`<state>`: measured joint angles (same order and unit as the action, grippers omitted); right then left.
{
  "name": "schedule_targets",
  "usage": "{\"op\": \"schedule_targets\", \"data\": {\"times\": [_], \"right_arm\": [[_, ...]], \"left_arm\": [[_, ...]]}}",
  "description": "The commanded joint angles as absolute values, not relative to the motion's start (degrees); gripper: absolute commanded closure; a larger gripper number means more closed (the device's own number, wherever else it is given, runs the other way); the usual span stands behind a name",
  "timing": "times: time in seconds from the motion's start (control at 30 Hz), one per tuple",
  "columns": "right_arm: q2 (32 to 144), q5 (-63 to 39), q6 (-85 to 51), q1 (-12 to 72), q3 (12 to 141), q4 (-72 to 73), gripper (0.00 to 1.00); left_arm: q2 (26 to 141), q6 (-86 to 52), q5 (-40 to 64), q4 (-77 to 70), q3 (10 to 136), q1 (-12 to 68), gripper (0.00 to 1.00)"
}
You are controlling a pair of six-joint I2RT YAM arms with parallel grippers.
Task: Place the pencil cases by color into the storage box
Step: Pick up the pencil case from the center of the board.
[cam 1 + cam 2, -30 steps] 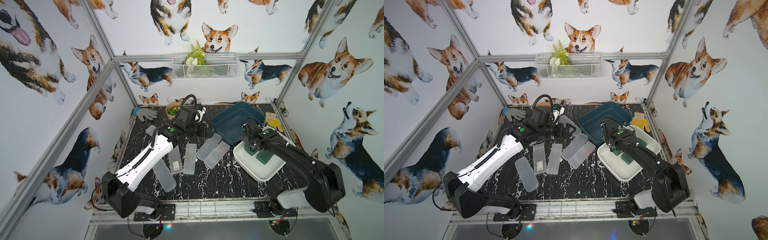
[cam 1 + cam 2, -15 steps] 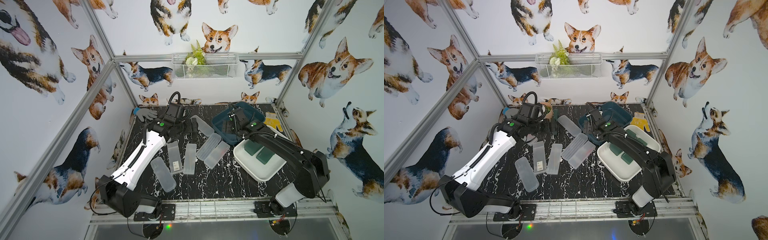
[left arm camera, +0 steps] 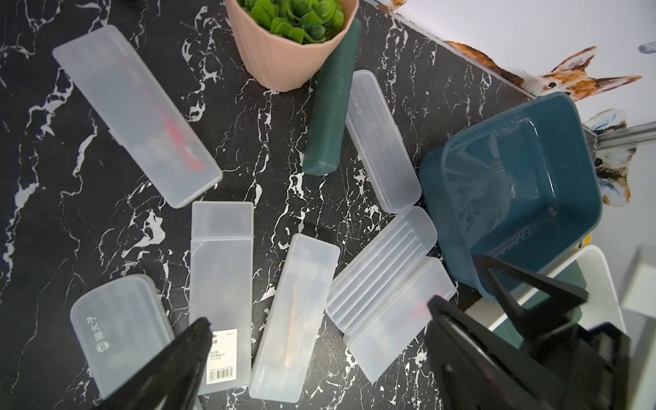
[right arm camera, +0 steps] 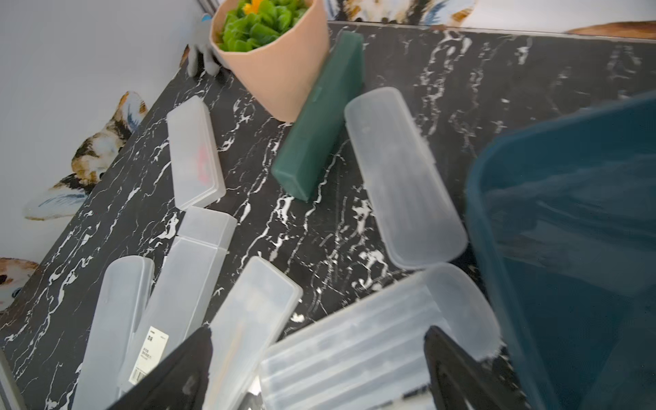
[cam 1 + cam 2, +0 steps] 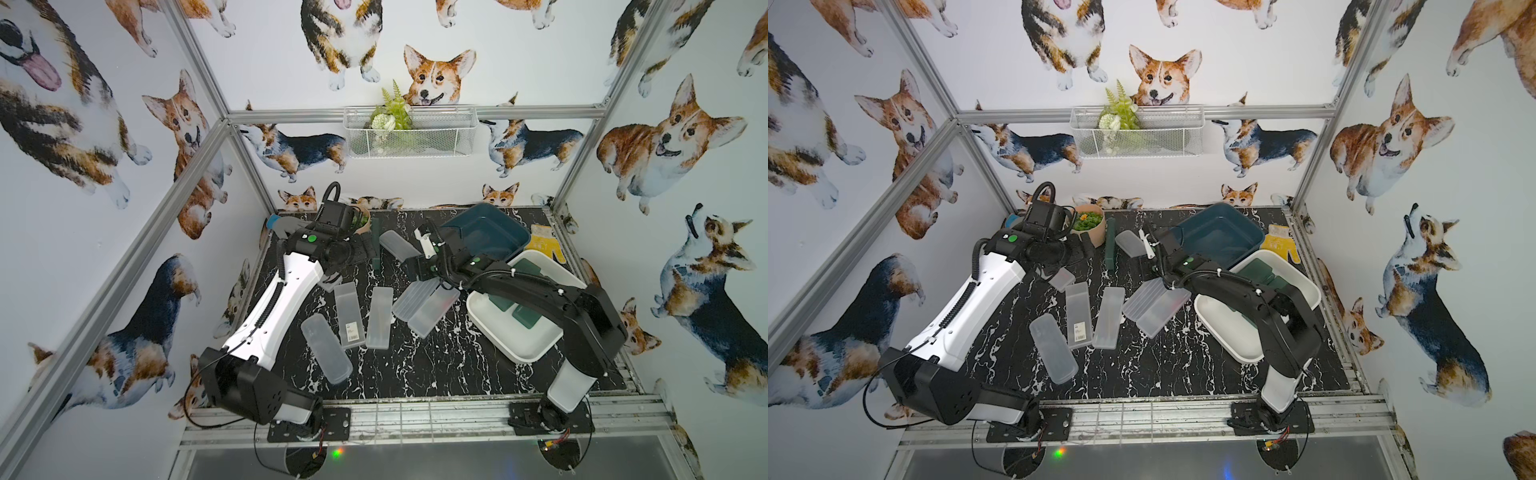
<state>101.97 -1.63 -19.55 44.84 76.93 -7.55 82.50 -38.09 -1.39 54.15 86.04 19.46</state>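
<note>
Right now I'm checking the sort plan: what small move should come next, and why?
Probably send the open, empty right gripper toward the dark green case against the peach pot. It looks like the only green one left on the table, and the white bin already holds green cases.

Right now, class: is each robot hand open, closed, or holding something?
The left hand is open, holding nothing.
The right hand is open, holding nothing.
</note>
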Motion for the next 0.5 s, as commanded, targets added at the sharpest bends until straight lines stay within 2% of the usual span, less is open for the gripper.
{"op": "schedule_targets", "data": {"times": [0.0, 0.2, 0.47], "right_arm": [[109.39, 2.87, -19.33, 48.29, 83.60, -1.95, 0.07], [122.99, 7.19, -19.72, 51.50, 98.04, -6.52, 0.07], [133.54, 8.57, -18.52, 48.97, 107.32, -6.24, 0.09]], "left_arm": [[80.25, -41.14, 2.23, 54.75, 82.74, 16.69, 0.04], [77.23, -45.43, 6.81, 51.35, 78.34, 16.25, 0.04], [76.20, -45.75, 6.54, 50.32, 77.54, 16.25, 0.05]]}}
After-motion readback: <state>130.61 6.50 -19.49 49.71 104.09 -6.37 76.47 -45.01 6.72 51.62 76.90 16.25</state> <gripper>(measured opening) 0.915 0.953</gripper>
